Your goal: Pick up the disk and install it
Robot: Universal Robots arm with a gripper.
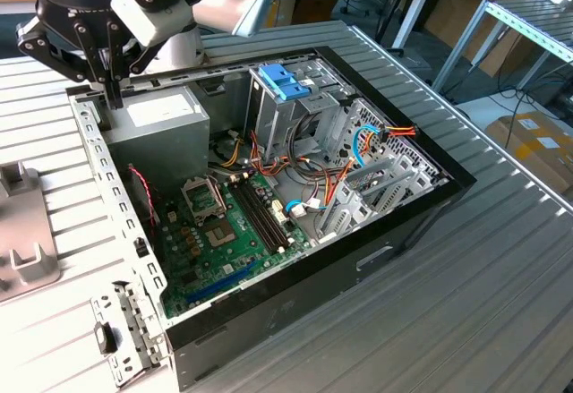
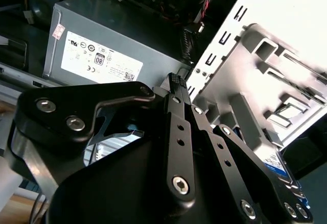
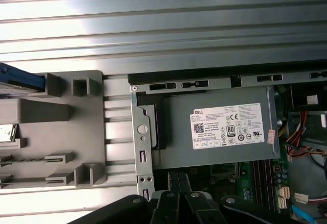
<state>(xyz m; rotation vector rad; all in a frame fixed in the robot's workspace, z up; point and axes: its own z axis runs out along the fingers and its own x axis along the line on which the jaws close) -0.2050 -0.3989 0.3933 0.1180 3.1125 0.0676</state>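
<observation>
The end effector (image 1: 114,98) hangs at the corner of the open computer case (image 1: 394,223) that lies toward the exterior view's left. Its fingers point down, just beside the end of the grey power supply (image 1: 166,117) and close to the perforated metal wall of the case. In the second wrist view the two fingers (image 2: 177,81) are pressed together and there is nothing between them, so the end effector is clenched and empty. I cannot tell if the fingertips touch the case wall.

The disk (image 3: 18,79) is not in the case. It rests in a light grey fixture (image 3: 66,132) that lies on the ribbed metal tabletop (image 1: 501,303), just beside the outer wall of the case. In the first wrist view the blue side rail and a small part of the metal body show at the edge of this fixture. In the second wrist view the labelled face of the disk (image 2: 276,162) shows behind the black links of the end effector. The disk and the end effector are apart.

Inside the case the green motherboard (image 1: 224,232) lies flat on the bottom, next to the power supply. A blue plastic piece (image 1: 282,80) with two tabs sits on top of the metal drive cage (image 1: 295,120), and red, orange and blue cables (image 1: 358,156) run between the cage and the motherboard.
</observation>
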